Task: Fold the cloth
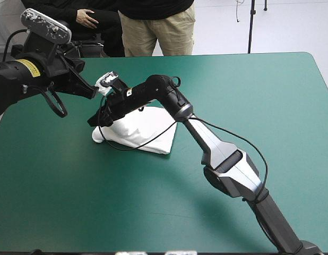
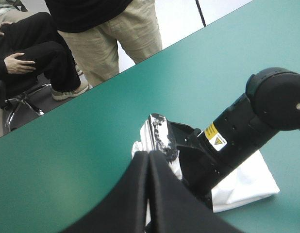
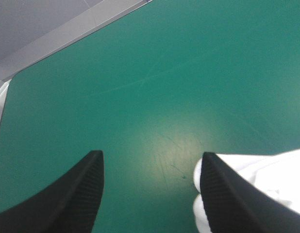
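The white T-shirt [image 1: 145,133] lies as a folded bundle left of the table's middle. Its left end lies well below my left gripper [image 1: 95,91]. In the left wrist view that gripper [image 2: 149,154] is shut, with my right gripper's white camera housing beyond its tip and the T-shirt [image 2: 139,141] lying below. My right gripper [image 1: 96,121] reaches down over the bundle's left end. Its fingers stand open [image 3: 150,167] over bare cover, and the T-shirt [image 3: 281,167] touches neither finger [image 3: 227,194].
Teal-green cover [image 1: 249,90] spreads wide to the right of the bundle and toward the front edge. The right arm's forearm [image 1: 227,159] crosses the table from the front right. The table's edge [image 3: 67,31] shows ahead of the right gripper.
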{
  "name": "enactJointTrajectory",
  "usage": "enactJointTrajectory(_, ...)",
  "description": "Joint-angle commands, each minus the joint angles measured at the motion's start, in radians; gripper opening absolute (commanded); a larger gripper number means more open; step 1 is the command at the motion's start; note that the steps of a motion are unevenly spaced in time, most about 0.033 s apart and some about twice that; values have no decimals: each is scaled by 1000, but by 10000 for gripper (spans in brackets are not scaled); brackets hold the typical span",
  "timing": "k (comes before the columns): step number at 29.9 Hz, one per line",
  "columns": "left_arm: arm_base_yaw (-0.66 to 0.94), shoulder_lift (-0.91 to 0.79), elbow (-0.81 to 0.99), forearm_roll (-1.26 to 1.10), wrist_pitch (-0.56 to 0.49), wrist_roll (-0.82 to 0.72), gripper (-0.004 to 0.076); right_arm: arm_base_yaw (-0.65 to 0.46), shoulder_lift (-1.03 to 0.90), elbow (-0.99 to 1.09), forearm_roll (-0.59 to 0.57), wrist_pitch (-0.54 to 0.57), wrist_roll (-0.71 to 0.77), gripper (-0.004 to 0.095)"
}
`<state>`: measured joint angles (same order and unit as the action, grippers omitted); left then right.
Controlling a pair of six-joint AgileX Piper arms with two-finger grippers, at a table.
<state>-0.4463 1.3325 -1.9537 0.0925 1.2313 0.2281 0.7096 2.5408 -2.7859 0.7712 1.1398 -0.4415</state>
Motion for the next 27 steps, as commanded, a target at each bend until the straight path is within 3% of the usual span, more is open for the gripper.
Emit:
enactJointTrajectory(1,-2,-22,-26,16,23,-24,-17,-33,-77,-71,-21,11,47,531)
enactJointTrajectory(5,-2,-22,-26,23,23,-24,-17,-79,-77,-166,-57,111,140,481)
enactJointTrajectory(8,-2,-22,-26,28,24,-24,-17,-113,-98,-197,-44,112,250,458)
enactJointTrajectory(14,-2,-22,-26,30,31,-24,-17,-128,-167,-195,-13,116,270,455)
enactJointTrajectory(18,-2,-22,-26,30,35,-26,-17,-131,-218,-139,-145,116,281,445)
enactJointTrajectory(21,-2,-22,-26,31,35,-26,-17,-144,-291,20,-355,116,283,411)
enactJointTrajectory(27,-2,-22,-26,25,41,-38,-17,-237,-502,588,-294,101,189,391)
